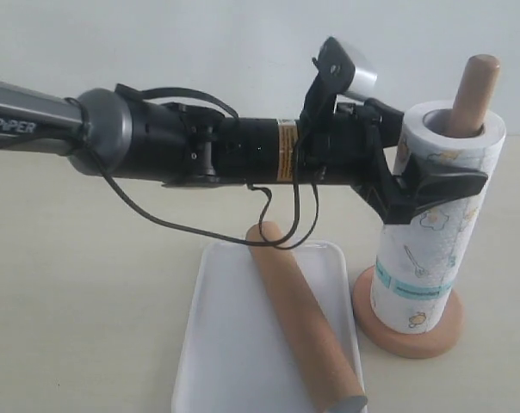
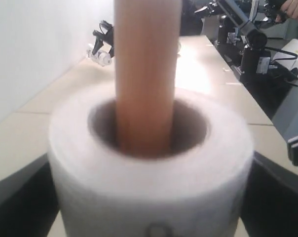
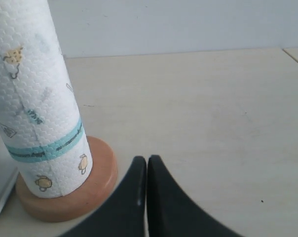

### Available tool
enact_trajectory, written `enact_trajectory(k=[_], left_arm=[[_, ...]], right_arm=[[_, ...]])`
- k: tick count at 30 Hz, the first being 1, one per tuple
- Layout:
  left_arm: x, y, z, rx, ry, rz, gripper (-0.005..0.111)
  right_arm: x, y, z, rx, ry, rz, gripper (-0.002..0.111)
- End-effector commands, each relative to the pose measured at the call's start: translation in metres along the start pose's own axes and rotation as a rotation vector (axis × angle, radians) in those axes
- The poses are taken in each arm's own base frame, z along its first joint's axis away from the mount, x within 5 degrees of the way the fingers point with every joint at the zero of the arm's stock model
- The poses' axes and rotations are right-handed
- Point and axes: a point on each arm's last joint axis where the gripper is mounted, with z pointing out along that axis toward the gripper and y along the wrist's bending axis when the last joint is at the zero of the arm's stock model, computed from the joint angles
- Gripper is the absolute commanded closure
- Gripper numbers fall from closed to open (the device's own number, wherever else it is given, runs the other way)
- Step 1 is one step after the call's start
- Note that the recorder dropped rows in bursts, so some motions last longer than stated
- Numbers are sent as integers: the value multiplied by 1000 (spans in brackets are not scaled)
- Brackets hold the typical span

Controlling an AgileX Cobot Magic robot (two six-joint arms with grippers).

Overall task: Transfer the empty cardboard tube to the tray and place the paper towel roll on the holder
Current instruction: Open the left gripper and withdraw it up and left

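Only exterior shows cardboard tube [image 1: 303, 318] in white tray [image 1: 217, 344] beside wooden holder [image 1: 473, 90]; left end effector [image 1: 436, 168] straddles embossed roll [image 1: 424, 258], grip unclear; right end effector [image 3: 147, 168] pressed together.

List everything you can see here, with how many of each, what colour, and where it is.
paper towel roll: one, white with yellow figures and a teal band, standing on the holder, right of the tray
holder: one, light wood, on the table; its post sticks out of the roll's top
cardboard tube: one, brown, lying slantwise across the tray
tray: one, white, on the table left of the holder
table: one, beige, under everything
left claw: one, black, jaws spread around the roll's upper part; grip unclear
right claw: one, black, shut and holding nothing, near the holder's base
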Motion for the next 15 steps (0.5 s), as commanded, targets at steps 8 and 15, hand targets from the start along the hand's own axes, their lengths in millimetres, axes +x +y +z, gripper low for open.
enact_trajectory(k=[8, 15], left_arm=[[-101, -25, -31, -2, -180, 126, 26], [-144, -36, -59, -138, -71, 145, 40]], right_arm=[[-1, 0, 0, 3, -8, -1, 108], [-1, 0, 0, 3, -8, -1, 108]])
